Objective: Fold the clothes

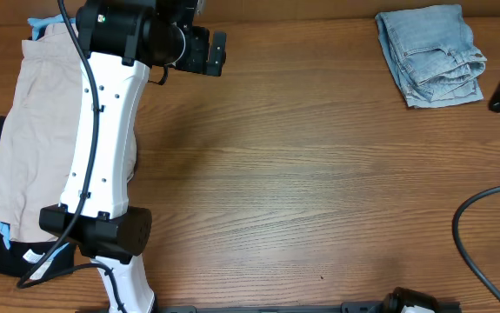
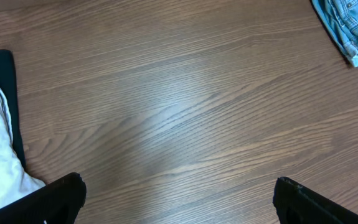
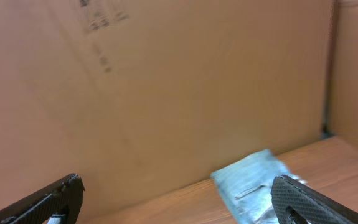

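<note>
A: Where are the denim shorts (image 1: 430, 54)?
B: Folded, at the table's (image 1: 302, 191) far right corner. The left gripper (image 2: 179, 193) and right gripper (image 3: 177, 193) both gape, empty.
A: Risk?
B: The right gripper is well away from them, but a careless sweep could snag the fold.
A: Count?
B: 1 denim pair, 1 khaki shorts (image 1: 36, 130), 1 black garment (image 1: 2, 252), 2 grippers.
</note>
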Controlling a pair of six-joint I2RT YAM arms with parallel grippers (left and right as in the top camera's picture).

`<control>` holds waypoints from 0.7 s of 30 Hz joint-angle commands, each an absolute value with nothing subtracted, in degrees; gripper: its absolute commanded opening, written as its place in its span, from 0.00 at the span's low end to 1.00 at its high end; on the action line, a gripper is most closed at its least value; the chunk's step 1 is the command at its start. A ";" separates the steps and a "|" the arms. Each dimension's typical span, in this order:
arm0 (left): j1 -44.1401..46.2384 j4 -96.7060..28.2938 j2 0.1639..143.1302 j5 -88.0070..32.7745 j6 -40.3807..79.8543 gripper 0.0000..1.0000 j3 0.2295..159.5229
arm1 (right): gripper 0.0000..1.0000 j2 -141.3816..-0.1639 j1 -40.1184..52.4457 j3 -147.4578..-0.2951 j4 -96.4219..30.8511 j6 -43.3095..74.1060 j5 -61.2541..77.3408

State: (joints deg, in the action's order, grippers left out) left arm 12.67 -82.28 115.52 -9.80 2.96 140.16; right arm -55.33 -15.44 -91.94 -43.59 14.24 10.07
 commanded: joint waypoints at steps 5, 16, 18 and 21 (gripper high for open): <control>12.40 -82.24 115.96 -9.65 2.31 1.00 139.96 | 1.00 -53.80 -8.97 -92.42 -51.66 13.67 9.98; 12.40 -82.26 115.98 -9.67 2.31 1.00 139.96 | 1.00 -39.53 -4.73 -65.71 -27.64 13.47 8.43; 12.40 -82.26 115.98 -9.65 2.31 1.00 139.96 | 1.00 -35.70 -3.68 -56.71 -18.61 13.45 8.38; 12.40 -82.24 115.96 -9.65 2.31 1.00 139.96 | 1.00 -29.80 -2.11 -42.35 -6.66 13.47 6.28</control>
